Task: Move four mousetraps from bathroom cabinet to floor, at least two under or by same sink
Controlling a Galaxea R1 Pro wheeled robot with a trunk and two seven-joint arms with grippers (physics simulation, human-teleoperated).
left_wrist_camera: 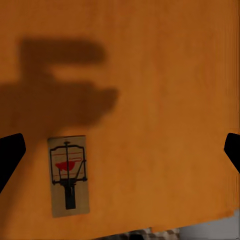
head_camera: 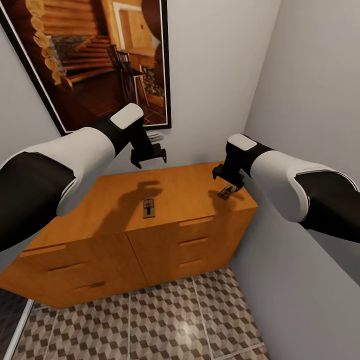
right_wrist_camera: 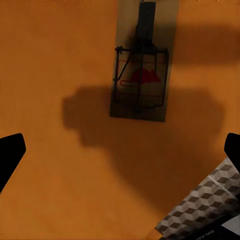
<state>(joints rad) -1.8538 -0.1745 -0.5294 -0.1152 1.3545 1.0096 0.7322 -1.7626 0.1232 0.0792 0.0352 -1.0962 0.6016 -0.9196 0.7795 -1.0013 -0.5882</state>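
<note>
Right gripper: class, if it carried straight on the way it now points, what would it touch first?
Probably the bare cabinet top. The right gripper, open, points down at the wood; the mousetrap lies off-centre beyond its fingertips, so it would likely be missed. Depth is unclear.

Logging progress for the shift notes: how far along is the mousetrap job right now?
Nothing looks done: no trap is visible on the patterned bathroom floor. Two mousetraps lie on the cabinet top, one mid-top, one near the right end. The open left gripper and right gripper hover above them, holding nothing. Picking and placing remain.
</note>
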